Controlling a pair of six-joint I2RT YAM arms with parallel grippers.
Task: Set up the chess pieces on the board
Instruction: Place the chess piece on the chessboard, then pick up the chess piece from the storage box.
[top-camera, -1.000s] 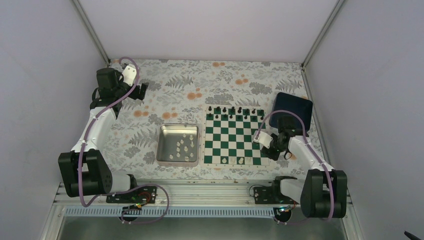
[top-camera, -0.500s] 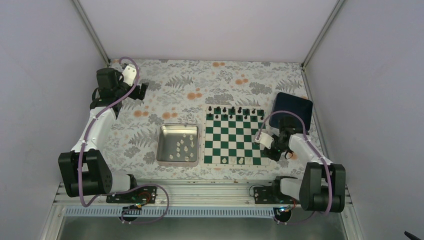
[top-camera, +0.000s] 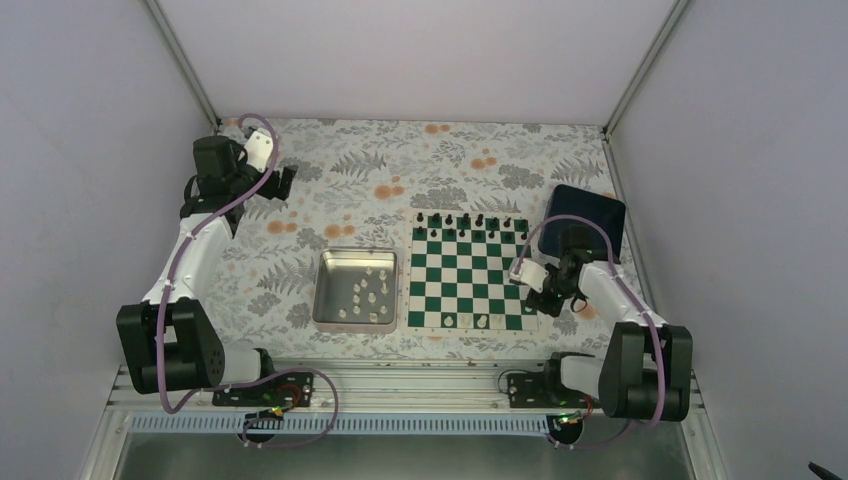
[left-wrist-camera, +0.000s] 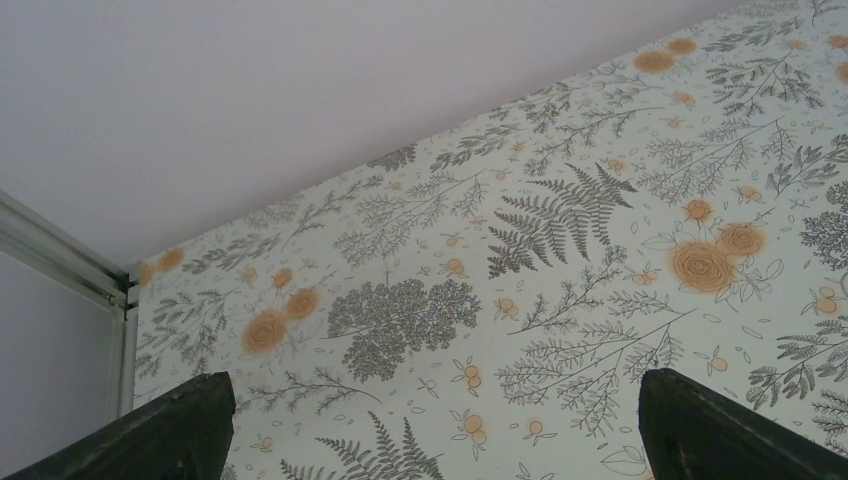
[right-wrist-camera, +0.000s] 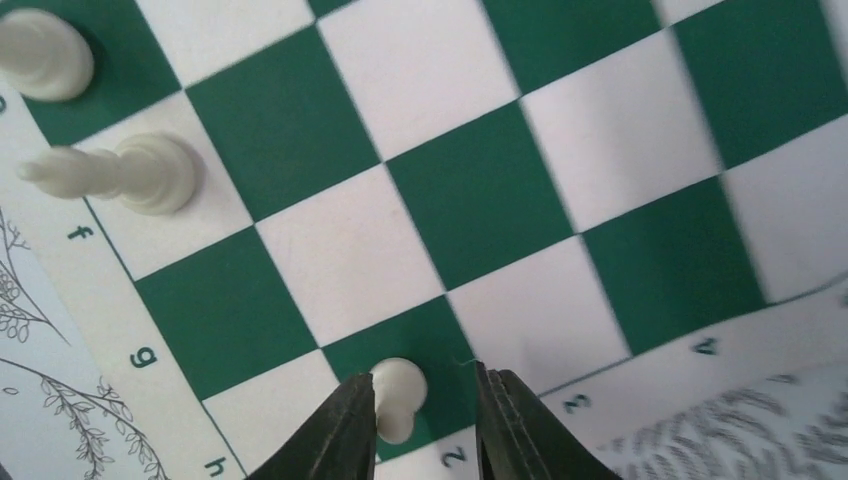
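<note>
Item: one white pawn (right-wrist-camera: 398, 395) on a green edge square of the board (right-wrist-camera: 480, 190), between our right fingers (right-wrist-camera: 340, 430), parted yet touching one side, so we risk toppling it on withdrawal; left fingers (left-wrist-camera: 170, 430) wide apart, empty.

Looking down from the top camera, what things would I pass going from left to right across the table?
Open black left gripper → square silver metal tray → green and white checked chessboard → dark blue box.
</note>
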